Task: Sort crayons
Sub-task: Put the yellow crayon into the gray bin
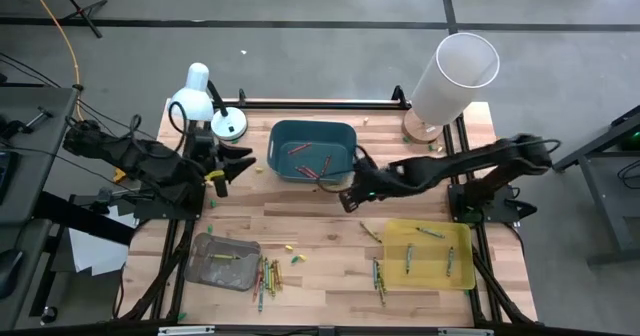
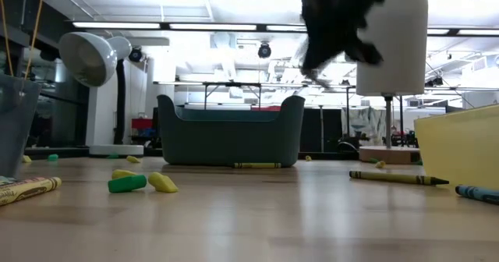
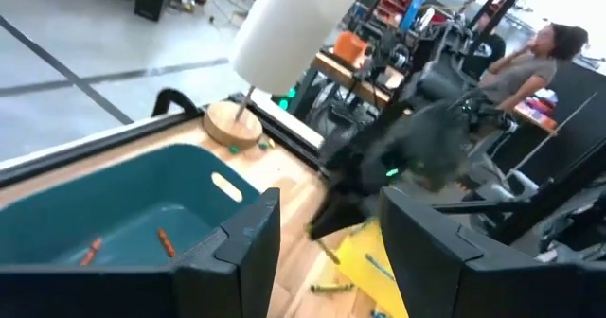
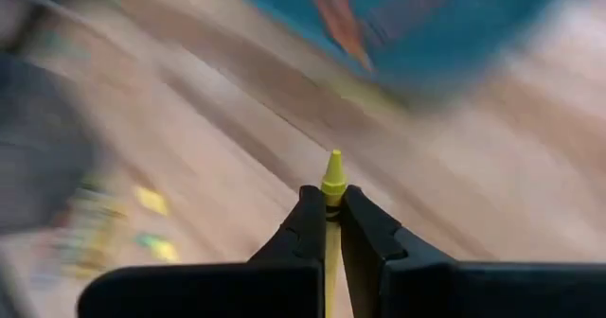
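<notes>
My right gripper (image 1: pixel 346 198) hangs above the table just in front of the teal bin (image 1: pixel 313 151) and is shut on a yellow crayon (image 4: pixel 332 181). It shows blurred at the top of the low view (image 2: pixel 335 28). Red crayons (image 1: pixel 300 151) lie in the teal bin. Green crayons (image 1: pixel 430 233) lie in the yellow tray (image 1: pixel 428 254). One crayon (image 1: pixel 222 257) lies in the grey tray (image 1: pixel 222 261). Loose crayons lie on the table beside the grey tray (image 1: pixel 267 274) and beside the yellow tray (image 1: pixel 378 276). My left gripper (image 1: pixel 228 166) waits open and empty left of the teal bin. My right gripper pinches the yellow crayon between its two fingers (image 4: pixel 308 219), just behind the crayon's pointed tip (image 4: pixel 332 171). The crayon lies along the fingers, its tip sticking out past their free ends. It is lifted clear of the table.
A small white desk lamp (image 1: pixel 200 91) stands at the far left and a tall white cylinder lamp (image 1: pixel 455 76) at the far right. A yellow crayon (image 2: pixel 257 165) lies in front of the bin; small green and yellow bits (image 2: pixel 129 182) lie on the table.
</notes>
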Action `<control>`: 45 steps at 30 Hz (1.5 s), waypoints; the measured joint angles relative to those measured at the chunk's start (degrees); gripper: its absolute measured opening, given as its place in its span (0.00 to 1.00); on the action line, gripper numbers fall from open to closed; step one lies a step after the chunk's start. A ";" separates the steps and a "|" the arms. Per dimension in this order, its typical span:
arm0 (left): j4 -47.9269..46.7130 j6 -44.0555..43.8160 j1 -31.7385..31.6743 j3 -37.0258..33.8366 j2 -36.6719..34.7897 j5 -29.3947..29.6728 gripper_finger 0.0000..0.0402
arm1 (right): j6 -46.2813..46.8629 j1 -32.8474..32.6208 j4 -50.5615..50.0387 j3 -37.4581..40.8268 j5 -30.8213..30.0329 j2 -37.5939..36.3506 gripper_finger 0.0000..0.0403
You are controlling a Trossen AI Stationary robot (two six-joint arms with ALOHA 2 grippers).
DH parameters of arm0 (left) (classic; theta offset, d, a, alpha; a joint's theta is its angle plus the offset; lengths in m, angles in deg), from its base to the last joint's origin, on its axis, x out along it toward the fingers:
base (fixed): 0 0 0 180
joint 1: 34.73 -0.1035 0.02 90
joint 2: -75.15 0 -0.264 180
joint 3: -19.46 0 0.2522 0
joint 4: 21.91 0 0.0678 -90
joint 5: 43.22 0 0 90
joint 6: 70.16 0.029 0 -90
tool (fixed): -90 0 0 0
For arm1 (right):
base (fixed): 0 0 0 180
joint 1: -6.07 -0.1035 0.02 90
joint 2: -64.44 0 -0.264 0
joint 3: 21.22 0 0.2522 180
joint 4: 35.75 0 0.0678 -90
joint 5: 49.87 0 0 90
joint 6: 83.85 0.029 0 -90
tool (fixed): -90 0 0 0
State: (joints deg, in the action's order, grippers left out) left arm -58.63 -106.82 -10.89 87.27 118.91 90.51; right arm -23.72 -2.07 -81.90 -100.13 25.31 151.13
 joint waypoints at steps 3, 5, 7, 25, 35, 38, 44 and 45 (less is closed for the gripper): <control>0.13 1.13 0.00 0.02 -0.42 2.09 0.42 | -9.87 -3.48 11.25 0.42 -5.40 -4.13 0.01; 0.13 1.41 -0.02 0.02 -0.18 3.34 0.42 | -16.40 -5.75 20.74 0.78 -7.60 -5.82 0.01; 0.18 1.36 -0.02 0.02 0.55 3.53 0.42 | -22.64 -7.41 29.93 1.13 -8.04 -6.12 0.01; 9.28 6.07 0.01 0.02 -1.73 -1.86 0.42 | -30.50 -7.22 54.37 1.16 0.06 4.12 0.01; 14.30 8.42 0.02 0.04 -5.25 -2.50 0.42 | -34.56 -7.22 71.81 -13.84 5.03 31.67 0.01; 14.27 8.21 0.02 0.04 -5.21 -2.56 0.42 | -35.83 -7.20 71.51 -23.59 7.87 39.55 0.01; 14.23 6.76 0.02 0.04 -5.14 -2.67 0.42 | -34.11 -6.74 63.55 -41.20 11.96 51.60 0.01; 14.21 6.76 0.02 0.04 -5.14 -2.67 0.42 | -33.11 -6.74 61.31 -43.56 12.16 53.13 0.01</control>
State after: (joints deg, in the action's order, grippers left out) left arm -44.42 -100.05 -10.87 87.31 113.76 87.84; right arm -56.83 -8.80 -20.60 -143.69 37.47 204.26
